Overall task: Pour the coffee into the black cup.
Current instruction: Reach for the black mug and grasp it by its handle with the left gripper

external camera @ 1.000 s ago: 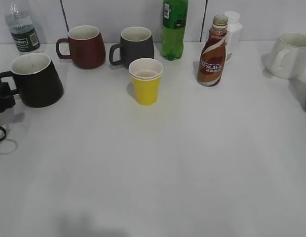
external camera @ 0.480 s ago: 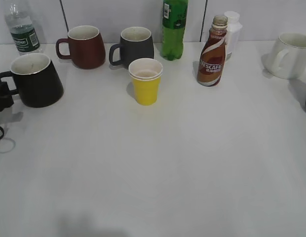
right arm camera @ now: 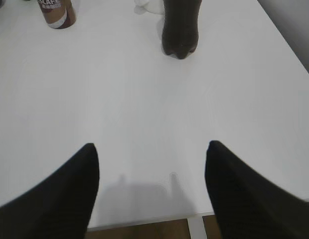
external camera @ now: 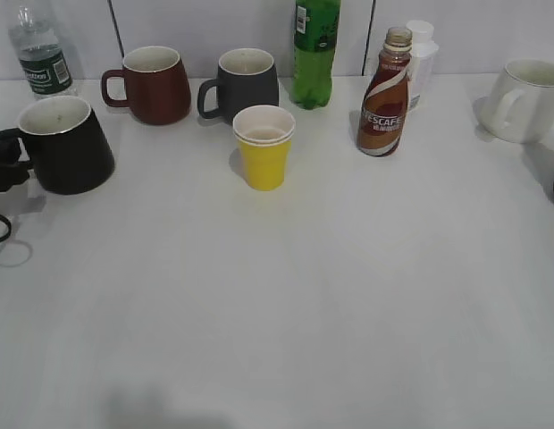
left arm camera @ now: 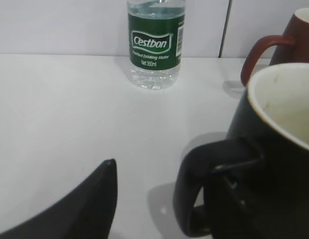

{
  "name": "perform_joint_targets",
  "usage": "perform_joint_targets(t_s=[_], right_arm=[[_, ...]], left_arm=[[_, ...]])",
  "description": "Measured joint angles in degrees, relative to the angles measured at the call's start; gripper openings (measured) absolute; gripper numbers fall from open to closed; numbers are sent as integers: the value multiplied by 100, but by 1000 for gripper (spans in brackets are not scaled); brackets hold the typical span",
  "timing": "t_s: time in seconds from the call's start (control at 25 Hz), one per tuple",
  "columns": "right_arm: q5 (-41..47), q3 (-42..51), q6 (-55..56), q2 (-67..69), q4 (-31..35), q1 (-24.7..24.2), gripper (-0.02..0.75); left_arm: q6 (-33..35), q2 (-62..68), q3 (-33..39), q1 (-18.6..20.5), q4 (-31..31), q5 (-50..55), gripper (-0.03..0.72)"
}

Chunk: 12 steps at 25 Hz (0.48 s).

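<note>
The black cup (external camera: 70,147) stands at the far left of the table, handle pointing left. My left gripper (external camera: 4,166) is at that handle. In the left wrist view the cup (left arm camera: 281,149) fills the right side. My left gripper (left arm camera: 169,177) is open: one finger (left arm camera: 89,204) stands clear to the left of the handle, the other (left arm camera: 234,186) is dark against the handle loop. The coffee bottle (external camera: 384,94) stands upright at the back right; its base shows in the right wrist view (right arm camera: 56,12). My right gripper (right arm camera: 152,149) is open and empty over the table's edge.
A water bottle (external camera: 40,54), a reddish-brown mug (external camera: 152,85), a dark grey mug (external camera: 246,85), a green soda bottle (external camera: 314,49) and a white bottle (external camera: 423,58) line the back. A yellow paper cup (external camera: 264,147) stands mid-table. A white mug (external camera: 527,100) is at far right. A dark bottle (right arm camera: 179,27) stands near it.
My left gripper has shifted slightly further back along the black cup's handle. The cup, the coffee bottle and the other things have not moved.
</note>
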Motion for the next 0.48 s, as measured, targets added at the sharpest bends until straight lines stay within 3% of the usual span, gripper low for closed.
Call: perform_joint_targets(t_s=[0.48], right_arm=[[0, 0, 0, 0, 0, 0, 524]], left_arm=[[-5, 217, -340, 0, 132, 138, 425]])
